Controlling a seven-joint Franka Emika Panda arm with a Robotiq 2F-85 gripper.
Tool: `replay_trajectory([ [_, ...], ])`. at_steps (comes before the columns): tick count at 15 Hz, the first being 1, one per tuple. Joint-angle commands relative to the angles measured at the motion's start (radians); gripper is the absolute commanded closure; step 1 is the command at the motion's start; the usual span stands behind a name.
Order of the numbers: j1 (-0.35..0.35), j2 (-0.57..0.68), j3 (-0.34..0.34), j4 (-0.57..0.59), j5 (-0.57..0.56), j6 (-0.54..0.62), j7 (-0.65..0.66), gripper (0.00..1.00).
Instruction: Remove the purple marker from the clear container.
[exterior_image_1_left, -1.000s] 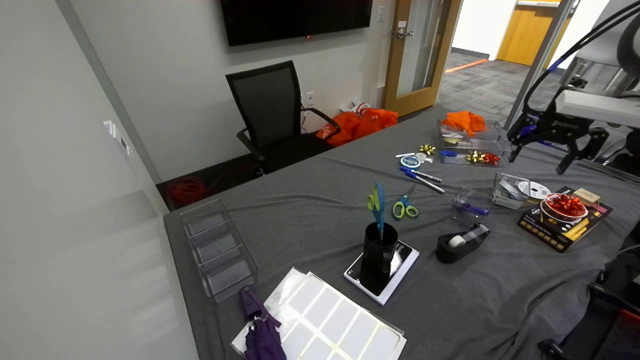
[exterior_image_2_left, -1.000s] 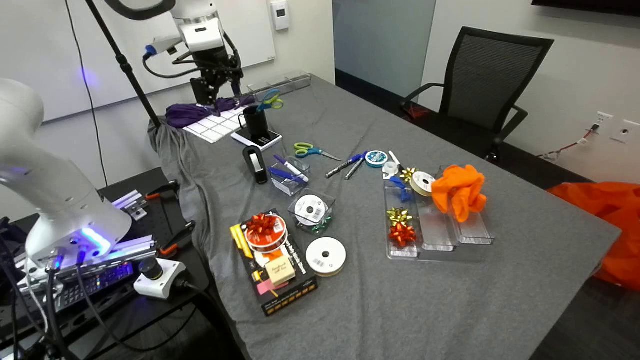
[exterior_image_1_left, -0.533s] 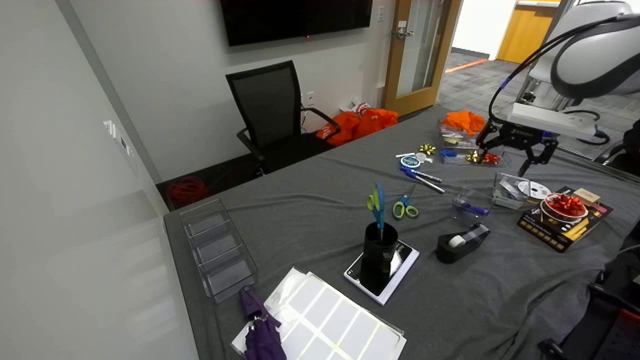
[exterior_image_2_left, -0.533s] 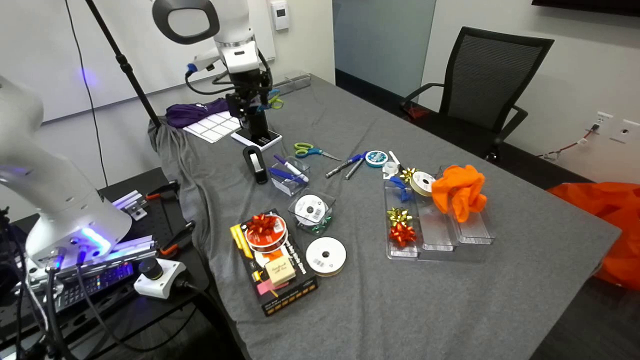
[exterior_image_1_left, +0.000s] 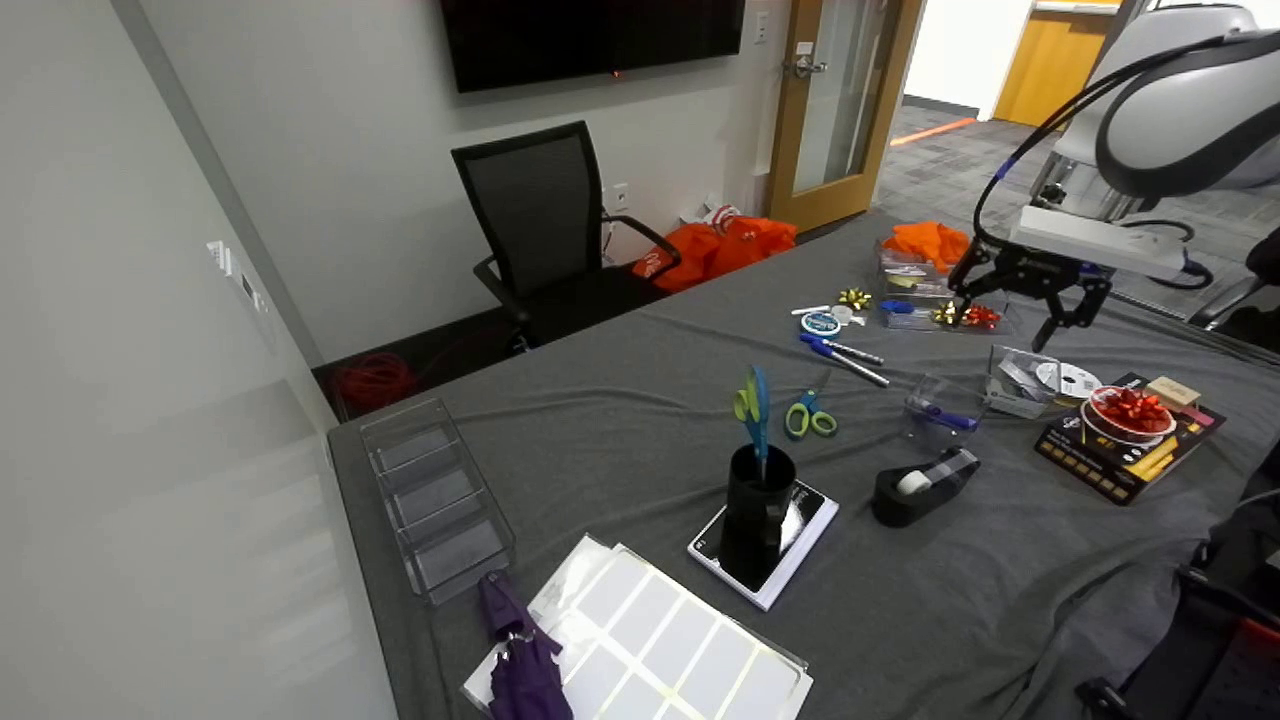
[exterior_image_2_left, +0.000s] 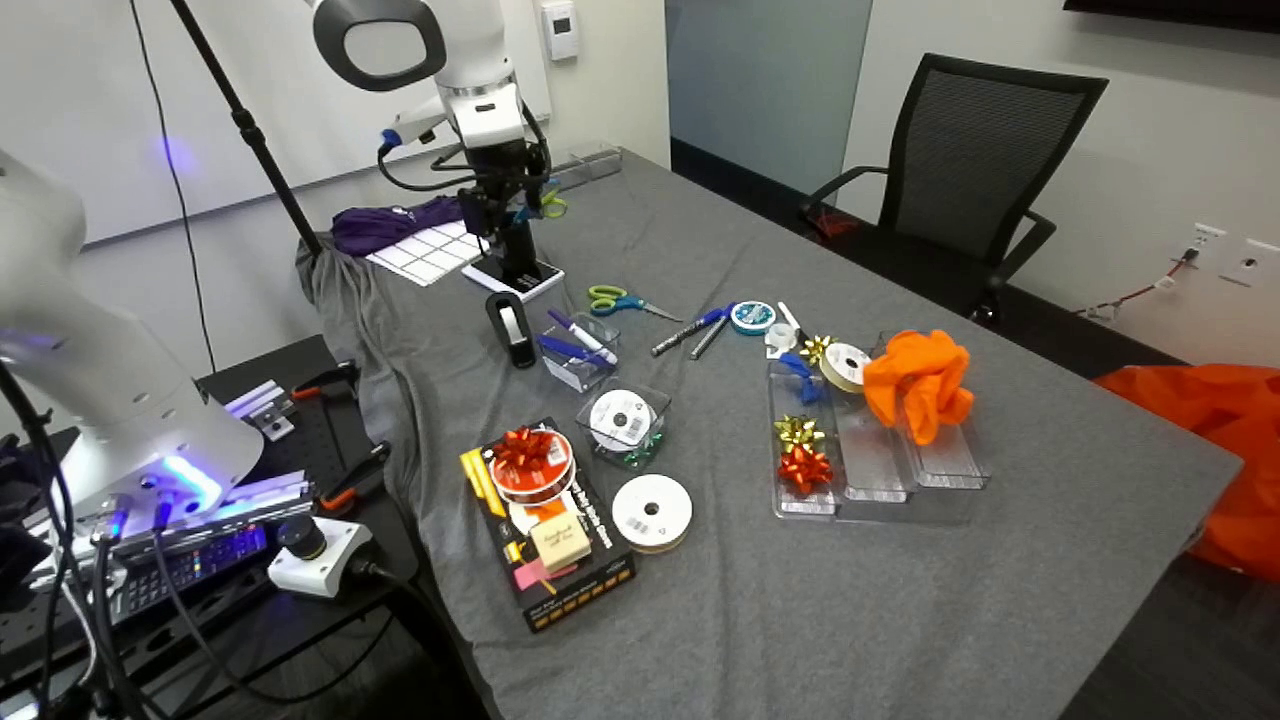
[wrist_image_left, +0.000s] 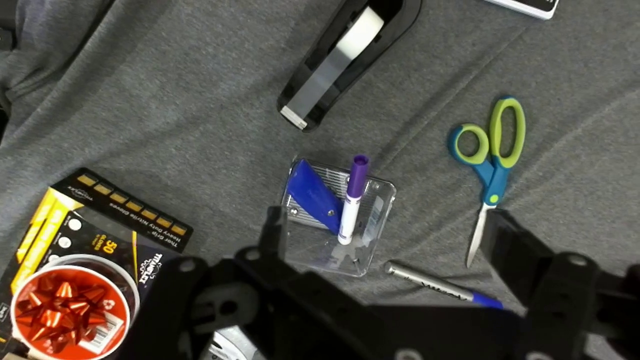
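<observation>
The purple marker (wrist_image_left: 353, 200) has a white body and a purple cap. It leans inside the clear container (wrist_image_left: 312, 250), beside a blue item (wrist_image_left: 312, 195). In an exterior view the marker (exterior_image_2_left: 590, 342) rests over the rim of the container (exterior_image_2_left: 578, 377); the container (exterior_image_1_left: 925, 395) also shows in an exterior view (exterior_image_1_left: 940, 390). My gripper (wrist_image_left: 387, 222) is open and empty, held above the table. In the wrist view the container and marker lie nearer the left finger. In both exterior views the gripper (exterior_image_1_left: 998, 325) (exterior_image_2_left: 503, 218) is apart from the container.
A black tape dispenser (wrist_image_left: 325, 70), green-handled scissors (wrist_image_left: 492, 165) and a silver pen (wrist_image_left: 430, 282) lie around the container. A glove box (exterior_image_2_left: 590, 580) and a clear bin with a spool (exterior_image_2_left: 621, 420) stand close. A black mug (exterior_image_2_left: 515, 245) holds scissors.
The arm and gripper have moved left in an exterior view, rightward in an exterior view, mostly before the last half second. The gripper stays open. The marker and container have not moved.
</observation>
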Motion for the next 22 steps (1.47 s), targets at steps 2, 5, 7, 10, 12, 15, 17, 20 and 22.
replay_trajectory([
  [2,0.028,0.060,-0.028,0.013,0.050,0.033,-0.028,0.00],
  [5,0.035,0.116,-0.037,0.034,0.107,0.039,-0.034,0.00],
  [7,0.038,0.153,-0.042,0.049,0.137,0.047,-0.036,0.00],
  [10,0.038,0.208,-0.046,0.074,0.222,0.066,-0.063,0.00],
  [12,0.039,0.248,-0.047,0.092,0.257,0.086,-0.072,0.00],
  [15,0.040,0.307,-0.047,0.110,0.290,0.130,-0.080,0.00],
  [17,0.042,0.346,-0.044,0.122,0.306,0.162,-0.083,0.00],
  [20,0.044,0.396,-0.050,0.143,0.296,0.195,-0.076,0.00],
  [22,0.045,0.425,-0.054,0.156,0.287,0.212,-0.073,0.00],
])
